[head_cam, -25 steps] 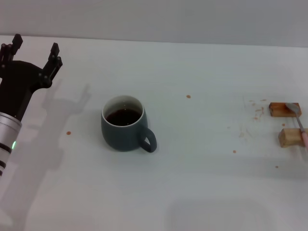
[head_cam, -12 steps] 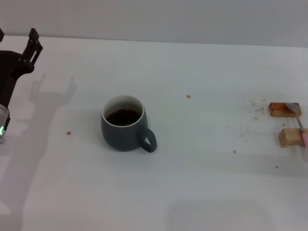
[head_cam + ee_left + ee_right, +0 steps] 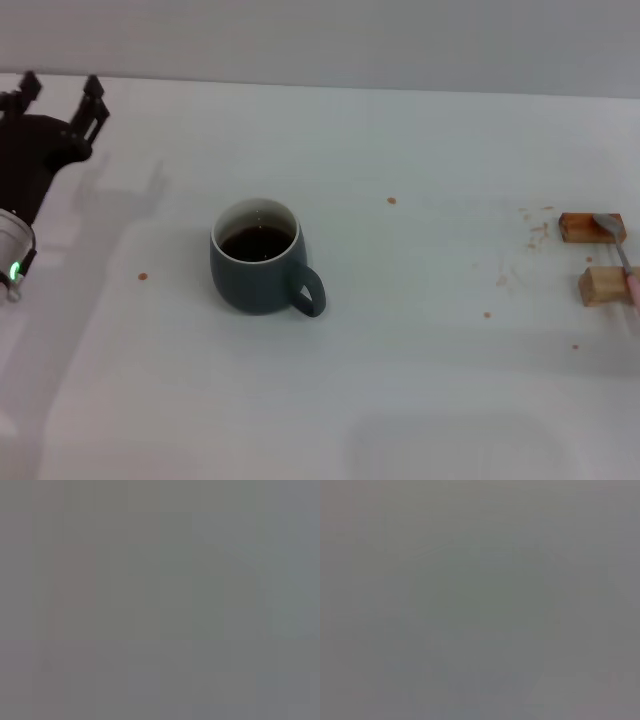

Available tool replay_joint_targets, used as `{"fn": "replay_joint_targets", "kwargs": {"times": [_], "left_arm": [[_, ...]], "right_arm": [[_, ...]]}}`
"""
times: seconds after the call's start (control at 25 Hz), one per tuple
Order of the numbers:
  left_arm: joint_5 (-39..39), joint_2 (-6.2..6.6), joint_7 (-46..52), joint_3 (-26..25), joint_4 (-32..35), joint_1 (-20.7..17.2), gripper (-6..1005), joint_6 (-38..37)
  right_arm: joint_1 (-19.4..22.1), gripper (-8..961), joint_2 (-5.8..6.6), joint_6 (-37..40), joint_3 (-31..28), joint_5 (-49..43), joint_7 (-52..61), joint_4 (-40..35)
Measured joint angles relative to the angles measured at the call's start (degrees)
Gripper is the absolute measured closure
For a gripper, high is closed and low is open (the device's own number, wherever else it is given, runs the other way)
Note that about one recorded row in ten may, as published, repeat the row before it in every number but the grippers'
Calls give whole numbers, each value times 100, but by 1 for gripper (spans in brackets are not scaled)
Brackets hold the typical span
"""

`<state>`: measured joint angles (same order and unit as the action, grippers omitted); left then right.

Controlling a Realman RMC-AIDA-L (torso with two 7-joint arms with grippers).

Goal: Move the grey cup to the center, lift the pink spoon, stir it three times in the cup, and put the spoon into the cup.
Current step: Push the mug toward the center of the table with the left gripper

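Fingers of the left gripper (image 3: 60, 92) spread empty at the tabletop's (image 3: 420, 380) far left. Grey cup (image 3: 258, 257) sits near center, apart from it. Pink spoon (image 3: 622, 256) rests untouched on wooden blocks (image 3: 598, 285), far right. Stirring remains.

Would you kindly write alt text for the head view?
A grey cup of dark liquid stands on a white table. The left gripper hovers open at the far left; a pink spoon lies across two wooden blocks at the right edge.

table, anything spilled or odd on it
Small brownish drips dot the table: one left of the cup, one at, more by the blocks holding the spoon. No puddle; cup upright.
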<state>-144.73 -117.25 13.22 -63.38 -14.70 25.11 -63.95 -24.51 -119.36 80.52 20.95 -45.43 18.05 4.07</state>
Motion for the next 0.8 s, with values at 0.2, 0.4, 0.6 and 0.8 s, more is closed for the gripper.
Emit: {"fn": "replay_joint_targets", "kwargs": {"times": [0.2,0.4,0.6,0.8], "left_arm": [[-540,14,33,40,20,-100,315,39],[-753,-1,35,55,58,-206,445,215],[-774,2,36,56,60,-294,576,299],[-1102,32,39,135,36,-432,764,406]], "right_arm": [[25,322,5,-2,-50,0,3,2],[40,322,8,-10,-70,-1,6,1],[71,323,10,-14,-77,0,6,-2],[105,323,9,-95,-104,3,6,-4]]}}
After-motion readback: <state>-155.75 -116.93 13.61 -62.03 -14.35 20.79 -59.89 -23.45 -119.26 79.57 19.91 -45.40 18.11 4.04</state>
